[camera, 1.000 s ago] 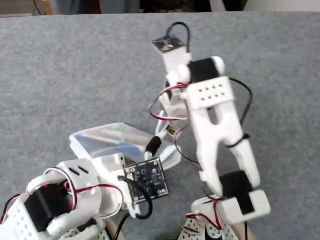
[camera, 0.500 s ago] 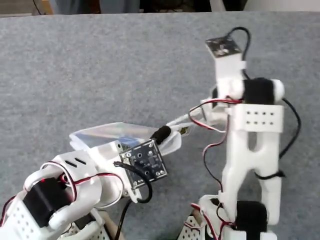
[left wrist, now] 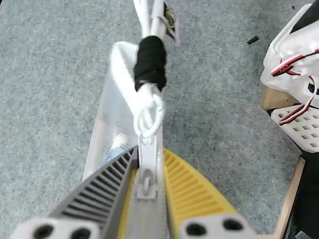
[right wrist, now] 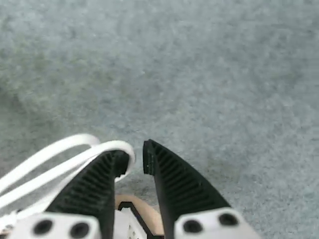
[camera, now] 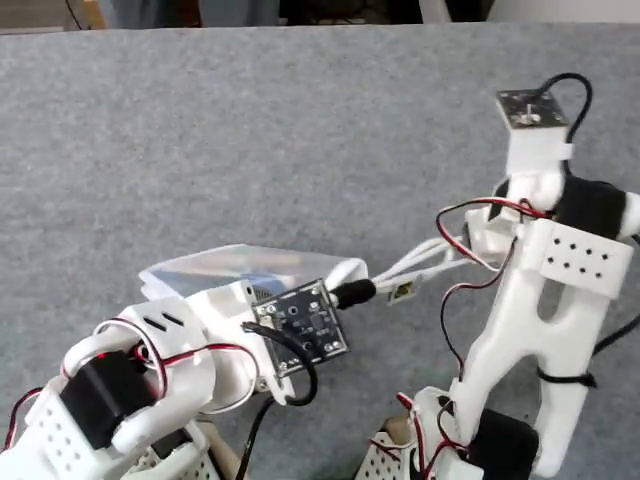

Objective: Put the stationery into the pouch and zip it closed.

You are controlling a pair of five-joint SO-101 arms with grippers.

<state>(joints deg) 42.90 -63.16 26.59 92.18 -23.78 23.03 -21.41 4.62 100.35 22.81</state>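
A translucent pouch with stationery inside lies on the grey table. My left gripper is shut on the pouch's edge by the white zipper tab at its near end. From the tab a white cord with a black wrap runs away from it. In the high view the black wrap and the cord stretch rightward to the right arm. My right gripper has the cord's loop hooked over its left finger, just above the table.
Grey felt covers the table, with open room at the back and left. The arm bases stand at the front edge. A white base with red wires and a wooden board lie beside the left gripper.
The right arm has swung to the right, drawing the cord taut. The black wrap has slid right past the pouch's corner, and the left wrist has shifted slightly right.
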